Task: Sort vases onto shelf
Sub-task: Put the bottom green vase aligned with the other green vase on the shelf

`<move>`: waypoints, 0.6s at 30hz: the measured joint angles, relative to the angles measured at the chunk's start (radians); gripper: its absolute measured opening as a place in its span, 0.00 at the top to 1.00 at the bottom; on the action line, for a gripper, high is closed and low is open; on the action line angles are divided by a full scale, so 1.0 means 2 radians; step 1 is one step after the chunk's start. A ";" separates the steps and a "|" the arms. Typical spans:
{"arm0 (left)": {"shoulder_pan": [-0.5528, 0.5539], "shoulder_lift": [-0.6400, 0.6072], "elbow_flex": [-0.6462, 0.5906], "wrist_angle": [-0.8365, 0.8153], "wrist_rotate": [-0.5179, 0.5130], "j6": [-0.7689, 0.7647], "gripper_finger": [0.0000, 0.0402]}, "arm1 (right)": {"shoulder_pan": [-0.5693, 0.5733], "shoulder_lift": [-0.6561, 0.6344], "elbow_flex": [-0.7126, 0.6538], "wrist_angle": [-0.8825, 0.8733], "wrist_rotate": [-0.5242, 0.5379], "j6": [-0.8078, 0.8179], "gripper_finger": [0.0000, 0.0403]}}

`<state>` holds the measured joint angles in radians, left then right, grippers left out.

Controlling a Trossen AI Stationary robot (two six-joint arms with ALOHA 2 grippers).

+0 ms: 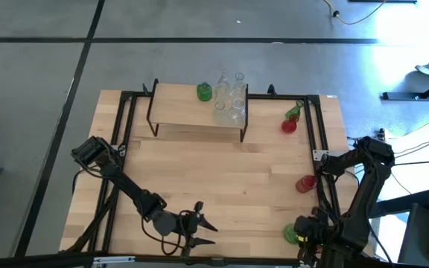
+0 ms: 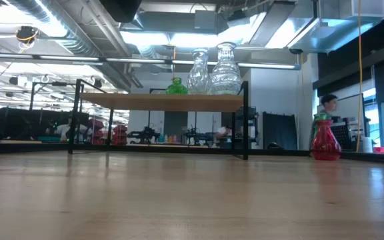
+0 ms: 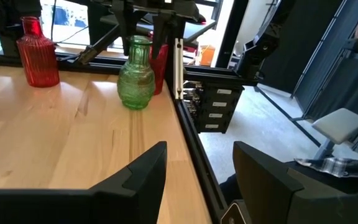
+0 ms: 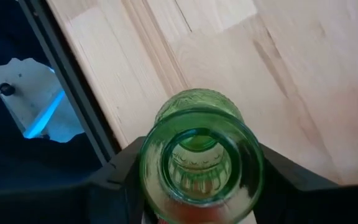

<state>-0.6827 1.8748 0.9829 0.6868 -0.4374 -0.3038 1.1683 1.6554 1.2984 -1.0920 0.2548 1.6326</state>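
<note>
On the shelf (image 1: 185,112): four clear vases (image 1: 229,100), one green (image 1: 204,91); left gripper (image 1: 198,225) jaws open, right gripper (image 4: 197,186) jaws clasp green vase (image 4: 199,152)

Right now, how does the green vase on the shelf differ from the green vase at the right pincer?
The green vase on the shelf stands free on the raised shelf, beside clear vases; no pincer is near it. The green vase at the right pincer stands low, at the table's near right edge, between the fingers of the right pincer; whether they grip it I cannot tell. The first shows its side in the low view, the second its open mouth. Both are upright green ribbed glass.
</note>
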 joint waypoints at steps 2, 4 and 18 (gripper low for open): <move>0.000 0.000 0.000 0.000 0.000 0.000 0.56 | -0.003 0.000 0.000 0.000 0.008 -0.008 0.53; 0.000 0.000 0.000 0.000 0.000 0.000 0.56 | -0.003 0.000 0.000 0.000 0.022 -0.012 0.53; 0.000 0.000 0.000 -0.008 -0.020 0.016 0.56 | -0.113 0.000 0.000 0.047 0.071 -0.204 0.52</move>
<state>-0.6830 1.8748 0.9829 0.6710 -0.4782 -0.2714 0.9432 1.6554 1.2984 -0.9981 0.3968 1.2248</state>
